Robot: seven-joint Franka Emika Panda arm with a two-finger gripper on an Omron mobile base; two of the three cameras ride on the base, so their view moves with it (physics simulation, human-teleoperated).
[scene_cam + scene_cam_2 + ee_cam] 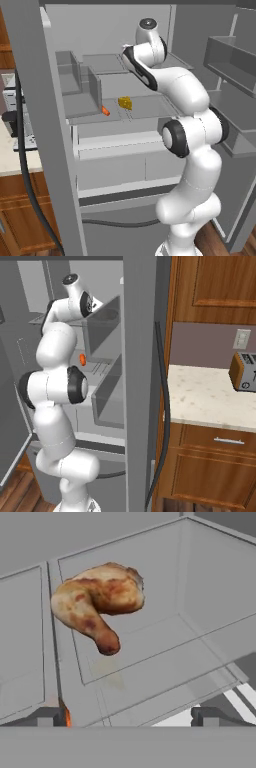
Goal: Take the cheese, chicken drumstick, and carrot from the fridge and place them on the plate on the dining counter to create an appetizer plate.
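I'm reaching into the open fridge (125, 145) now, arm bent up and over toward its upper shelves. Using the cheese (126, 103) as my landmark on the middle shelf in the left base view: just to its left lies the carrot (105, 111), near the shelf's front edge beside a grey divider, and up and to its right my wrist disappears toward the shelf above. In the right base view the carrot (82, 359) peeks out as an orange dot behind my upper arm. Through the hand view, the chicken drumstick (96, 603) sits dead ahead on a pale grey shelf, fat end up and right, bone end pointing down toward me. My gripper (129, 718) is spread as wide as it goes, both tips apart at the bottom of that view, and it has hold of nothing. So I judge this as step 1 of 3: going for the drumstick, with cheese and carrot not yet taken. Next I need to push forward and settle my fingers on either side of the meat, probably across the narrower shank, then close. Dark lettering and a round logo show on the toaster in the right base view.
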